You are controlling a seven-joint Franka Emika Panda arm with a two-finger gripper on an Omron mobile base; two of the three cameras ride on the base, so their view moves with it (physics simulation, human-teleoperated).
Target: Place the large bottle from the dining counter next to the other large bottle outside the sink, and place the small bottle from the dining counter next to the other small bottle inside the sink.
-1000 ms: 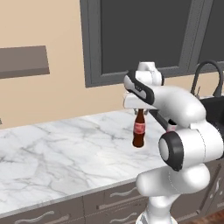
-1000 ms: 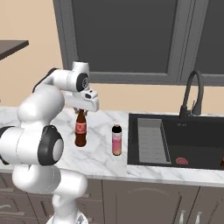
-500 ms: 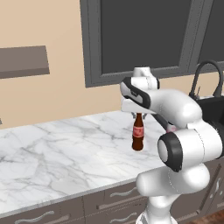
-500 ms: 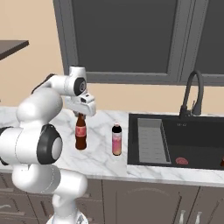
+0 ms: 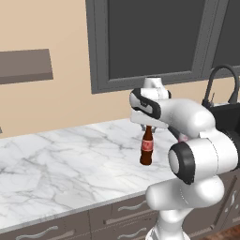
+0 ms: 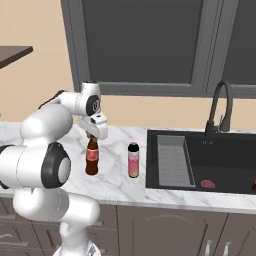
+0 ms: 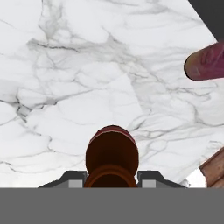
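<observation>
My gripper (image 6: 92, 136) is shut on the neck of the large brown cola bottle (image 6: 92, 160), which hangs upright with its base at or just above the marble counter (image 6: 115, 180). In the left base view the gripper (image 5: 148, 127) grips the same bottle (image 5: 146, 151). The hand view looks straight down on the bottle's cap (image 7: 112, 153) between my fingertips (image 7: 112, 177). The other large bottle (image 6: 133, 160), pink with a dark cap, stands a short way to the right, between the brown one and the sink (image 6: 150, 165); it also shows as a pink bottle (image 7: 205, 61). A small reddish bottle (image 6: 207, 184) lies in the basin.
A black faucet (image 6: 220, 107) rises behind the sink. A dark window frame (image 6: 140, 45) runs along the wall above the counter. A draining rack (image 6: 170, 160) fills the basin's left part. Open marble stretches left of the bottle (image 5: 56, 159). Drawers sit below the counter edge.
The gripper has lowered the brown bottle straight down toward the counter, staying left of the pink bottle. The grip has not changed.
</observation>
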